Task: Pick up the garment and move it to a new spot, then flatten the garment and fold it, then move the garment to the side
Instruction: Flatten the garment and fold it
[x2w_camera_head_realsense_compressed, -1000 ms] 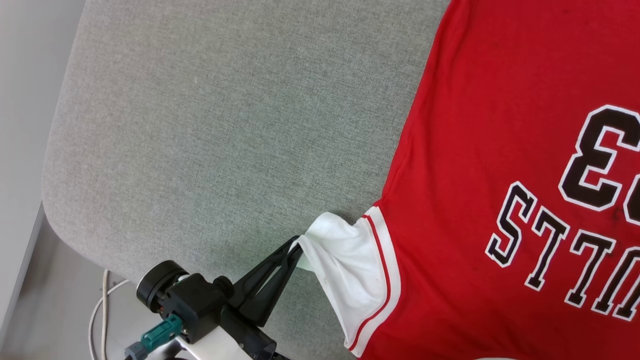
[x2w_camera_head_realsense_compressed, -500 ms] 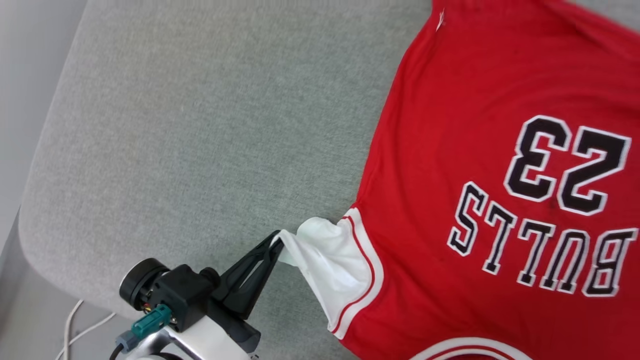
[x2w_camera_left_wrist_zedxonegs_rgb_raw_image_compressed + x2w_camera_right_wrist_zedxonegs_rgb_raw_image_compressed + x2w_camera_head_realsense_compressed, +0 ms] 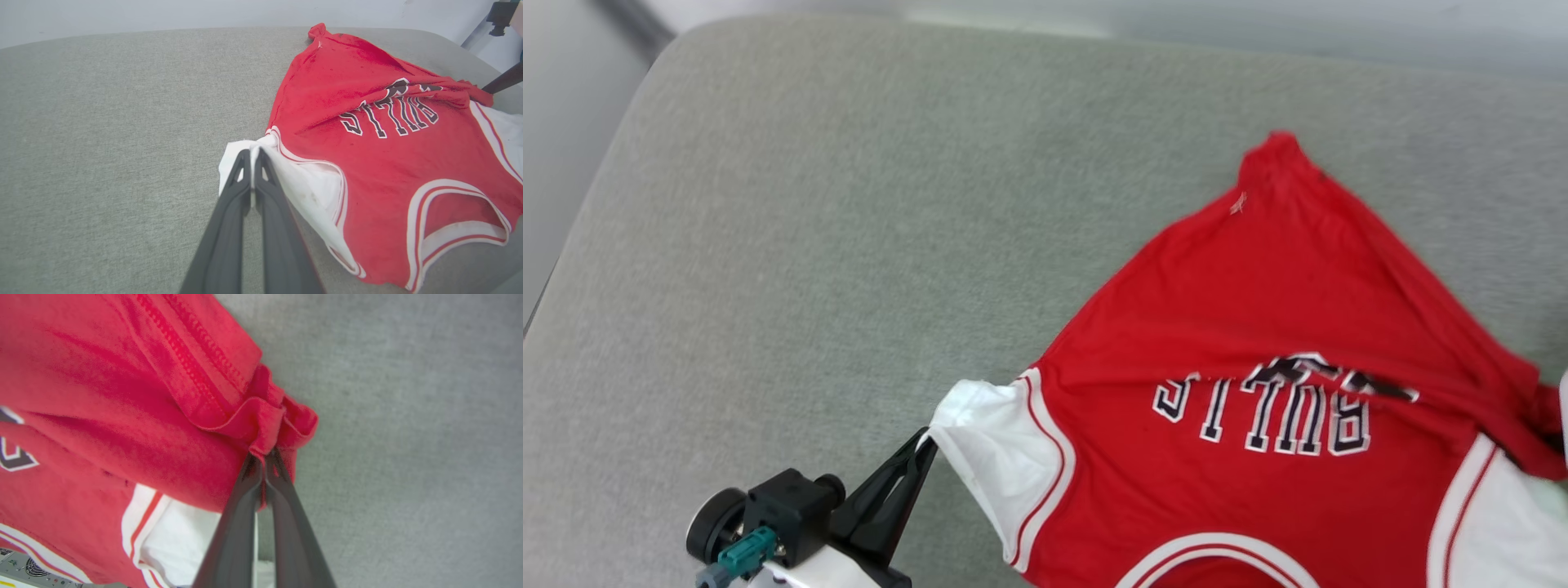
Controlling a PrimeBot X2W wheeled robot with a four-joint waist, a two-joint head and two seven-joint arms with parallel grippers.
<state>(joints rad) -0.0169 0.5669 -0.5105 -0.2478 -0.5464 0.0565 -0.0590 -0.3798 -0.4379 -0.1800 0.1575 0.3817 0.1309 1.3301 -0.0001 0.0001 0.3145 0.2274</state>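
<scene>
Garment (image 3: 1258, 310) lies half folded on the grey cushion (image 3: 809, 245), left gripper (image 3: 252, 152) pinching its white sleeve (image 3: 988, 457) and right gripper (image 3: 264, 458) pinching a red hem corner (image 3: 282, 420), so both should pull evenly and low.

Head cam: steep down-look. Left wrist: low, along the cushion (image 3: 102, 122). Right wrist: very close. All share shirt (image 3: 1217, 327).
</scene>
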